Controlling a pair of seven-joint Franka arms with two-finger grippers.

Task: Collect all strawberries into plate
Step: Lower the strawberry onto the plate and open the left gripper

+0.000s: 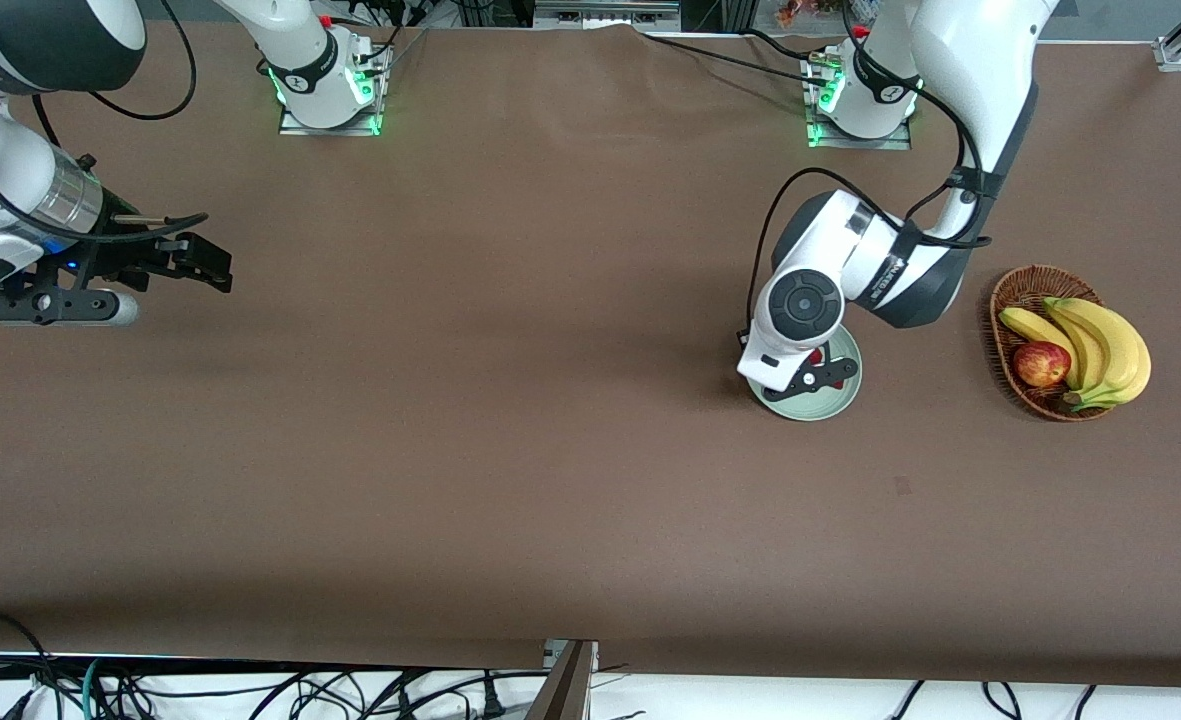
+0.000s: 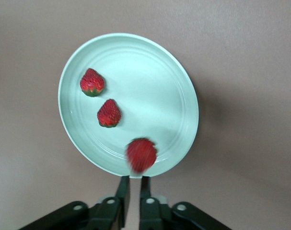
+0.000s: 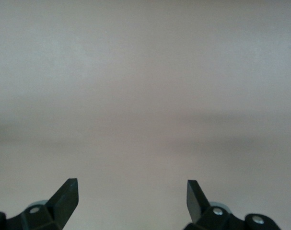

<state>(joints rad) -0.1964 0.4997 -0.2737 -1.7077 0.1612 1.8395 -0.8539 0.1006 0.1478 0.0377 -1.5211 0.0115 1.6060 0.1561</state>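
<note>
In the left wrist view, the pale mint-green plate [image 2: 155, 86] holds two strawberries [image 2: 92, 82] [image 2: 109, 113] lying still. A third strawberry [image 2: 141, 154] shows blurred at the plate's rim, just past my left gripper's [image 2: 134, 178] fingertips. The jaws stand a narrow gap apart and hold nothing. In the front view the left gripper [image 1: 818, 372] hovers over the plate [image 1: 812, 405], with a bit of red strawberry [image 1: 813, 356] showing beside the wrist. My right gripper [image 1: 205, 262] is open and empty [image 3: 132, 191], waiting above bare table at the right arm's end.
A brown wicker basket [image 1: 1025, 290] with bananas [image 1: 1100, 345] and a red apple [image 1: 1041, 363] stands beside the plate, toward the left arm's end of the table. The brown table cover [image 1: 510, 400] stretches between the two arms.
</note>
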